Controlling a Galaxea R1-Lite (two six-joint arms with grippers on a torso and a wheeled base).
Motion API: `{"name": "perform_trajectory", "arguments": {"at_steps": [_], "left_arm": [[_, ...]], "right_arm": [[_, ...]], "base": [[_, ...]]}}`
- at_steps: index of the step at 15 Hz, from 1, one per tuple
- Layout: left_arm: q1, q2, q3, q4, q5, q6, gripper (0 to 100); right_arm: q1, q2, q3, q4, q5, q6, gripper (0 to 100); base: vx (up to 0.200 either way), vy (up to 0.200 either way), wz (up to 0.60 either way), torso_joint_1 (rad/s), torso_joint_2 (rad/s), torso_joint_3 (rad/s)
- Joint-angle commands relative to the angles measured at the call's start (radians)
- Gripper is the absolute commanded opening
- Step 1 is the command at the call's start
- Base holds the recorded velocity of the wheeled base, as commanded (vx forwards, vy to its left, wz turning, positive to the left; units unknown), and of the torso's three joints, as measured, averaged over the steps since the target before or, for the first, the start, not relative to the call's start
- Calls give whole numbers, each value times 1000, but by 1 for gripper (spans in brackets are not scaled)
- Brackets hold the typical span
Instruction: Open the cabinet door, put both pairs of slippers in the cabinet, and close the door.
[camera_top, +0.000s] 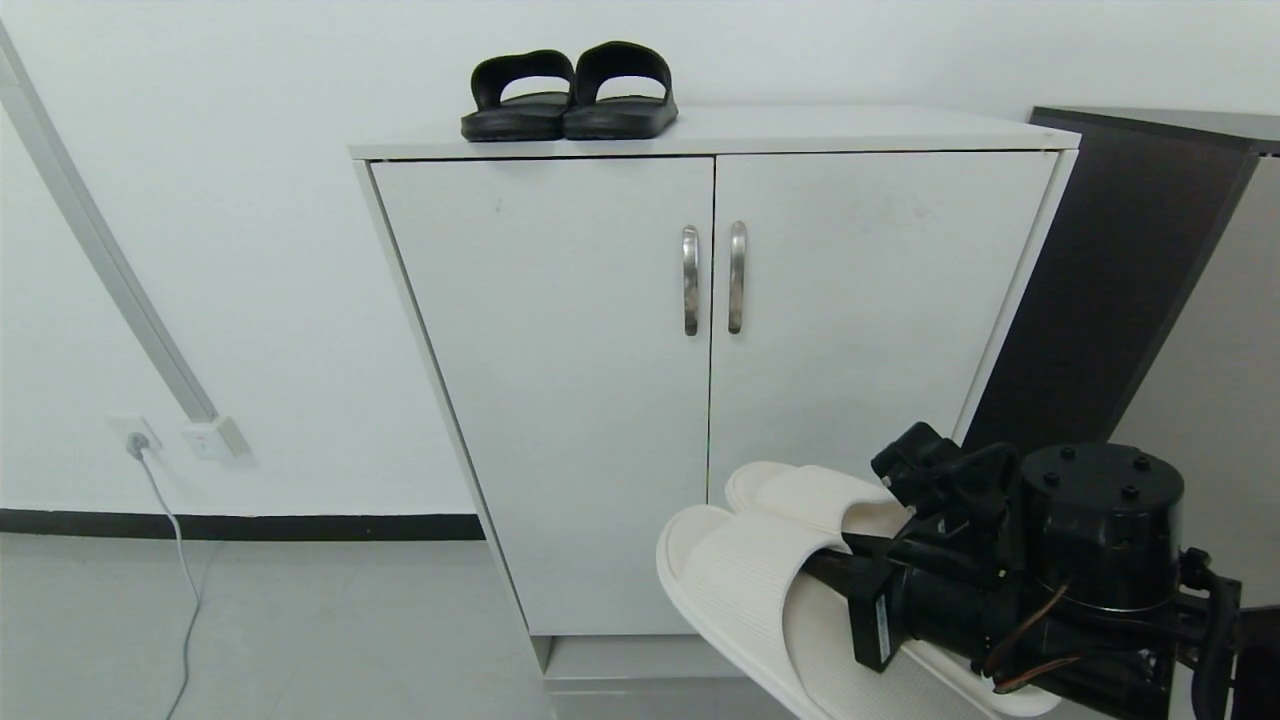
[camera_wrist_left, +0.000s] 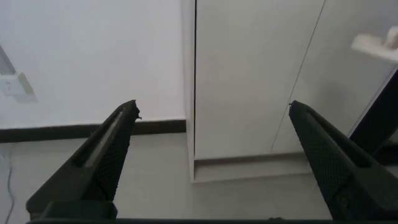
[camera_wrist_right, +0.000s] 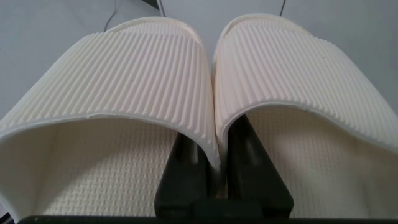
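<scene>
The white cabinet (camera_top: 560, 400) stands against the wall with both doors shut, its two metal handles (camera_top: 712, 278) side by side at the middle. A pair of black slippers (camera_top: 570, 95) rests on its top, toward the left. My right gripper (camera_top: 850, 565) is low in front of the right door, shut on a pair of white slippers (camera_top: 740, 580). In the right wrist view its fingers (camera_wrist_right: 249, 168) pinch the slippers' (camera_wrist_right: 143, 74) adjoining straps together. My left gripper (camera_wrist_left: 212, 107) is open, holding nothing, facing the cabinet's (camera_wrist_left: 249, 81) lower left corner; a white slipper (camera_wrist_left: 376, 46) shows beyond.
A dark cabinet (camera_top: 1120, 280) stands close against the white one's right side. On the left wall are a socket with a hanging cable (camera_top: 135, 440) and a slanted conduit (camera_top: 100, 250). Grey floor (camera_top: 300, 630) lies open in front and to the left.
</scene>
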Motion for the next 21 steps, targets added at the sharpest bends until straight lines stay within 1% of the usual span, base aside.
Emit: {"name": "perform_trajectory", "arguments": {"at_steps": [1,2,3,4,5,7,8,9,10,11,12,13,14,15,16,17,18,21], "left_arm": [[-6,130,-152,-6,-50,-52,100],[-7,233,-205,-12,-108,-52,100],[-7,298,-235,-18,-150,-52,100],[-7,427,-284,-37,-232,-55,100],[-7,562,-330,-86,-317,-55,100],[-7,769,-384,-212,-435,-57,100],[-15,871,-406,-281,-482,-57,100],[-38,947,-421,-334,-507,-57,100],[-99,1069,-455,-433,-513,-58,100],[-145,1161,-482,-505,-512,-58,100],[-184,1242,-524,-552,-507,-60,100],[-227,1329,-582,-583,-490,-80,100],[-257,1374,-623,-592,-462,-103,100],[-305,1426,-694,-601,-432,-137,100],[-323,1441,-722,-601,-430,-153,100],[-392,1481,-809,-601,-429,-199,100],[-428,1506,-855,-598,-427,-209,100],[-540,1604,-982,-603,-429,-209,100]], "right_arm": [[-1,1,1,-1,1,-6,0],[-1,2,1,-1,1,-10,0],[-1,5,2,-1,1,-10,0],[-1,7,4,-1,-1,-10,0],[-3,7,5,-1,-1,-10,0],[-1,7,11,-1,-1,-10,0],[-1,8,11,-1,-1,-10,0],[-3,10,11,-1,-1,-10,0],[-4,11,16,-1,1,-9,0],[-6,16,16,-1,1,-9,0],[-7,19,16,-1,1,-9,0],[-15,25,13,-2,1,-9,0],[-18,27,10,-5,1,-9,0],[-27,34,10,-21,1,-10,0],[-29,39,10,-30,1,-10,0],[-36,47,13,-50,1,-10,0],[-38,50,13,-53,1,-10,0],[-39,50,24,-53,1,-10,0]], "base": [[0,0,0,0,0,0],[0,0,0,0,0,0],[0,0,0,0,0,0],[0,0,0,0,0,0],[0,0,0,0,0,0],[0,0,0,0,0,0],[0,0,0,0,0,0],[0,0,0,0,0,0],[0,0,0,0,0,0],[0,0,0,0,0,0],[0,0,0,0,0,0],[0,0,0,0,0,0],[0,0,0,0,0,0],[0,0,0,0,0,0],[0,0,0,0,0,0],[0,0,0,0,0,0],[0,0,0,0,0,0],[0,0,0,0,0,0]]}}
